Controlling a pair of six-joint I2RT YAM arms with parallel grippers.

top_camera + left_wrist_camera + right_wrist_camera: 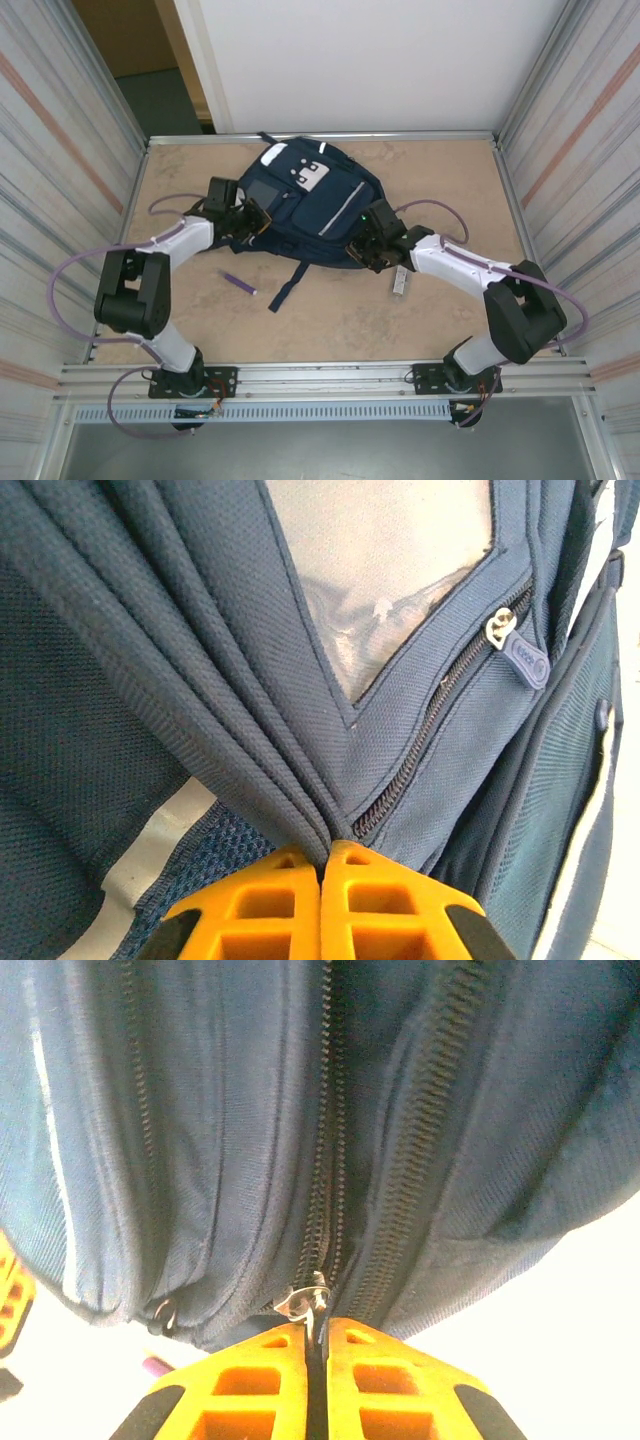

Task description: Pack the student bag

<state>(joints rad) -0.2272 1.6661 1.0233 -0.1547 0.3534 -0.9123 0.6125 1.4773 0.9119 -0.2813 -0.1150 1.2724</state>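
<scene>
A navy bag is what both arms have hold of. The bag (310, 205) lies flat at the middle of the table (450, 320), towards the far side, with its patched front facing up. The left gripper (322, 865) is clenched on a gathered fold of cloth at the bag's left side. The right gripper (317, 1335) is pinched tight on a small metal puller (305, 1300) at the end of a zip (325, 1160) on the bag's near right edge.

The step looks like drawing that zip open. To do it well, the right arm should pull along the line of the teeth rather than away from the bag, since a sideways tug may slip the thin tab out of the jaws. The left arm should hold firm as an anchor, so the cloth stays taut and the bag does not slide after the puller.

The teeth above the puller look closed, so I cannot tell what the main compartment holds. The front pocket's zip (440, 695) also looks shut, and what lies behind its pale panel (400, 570) is unclear. A purple pen (238, 283) lies out on the table near a loose strap (287, 285), not yet packed.
</scene>
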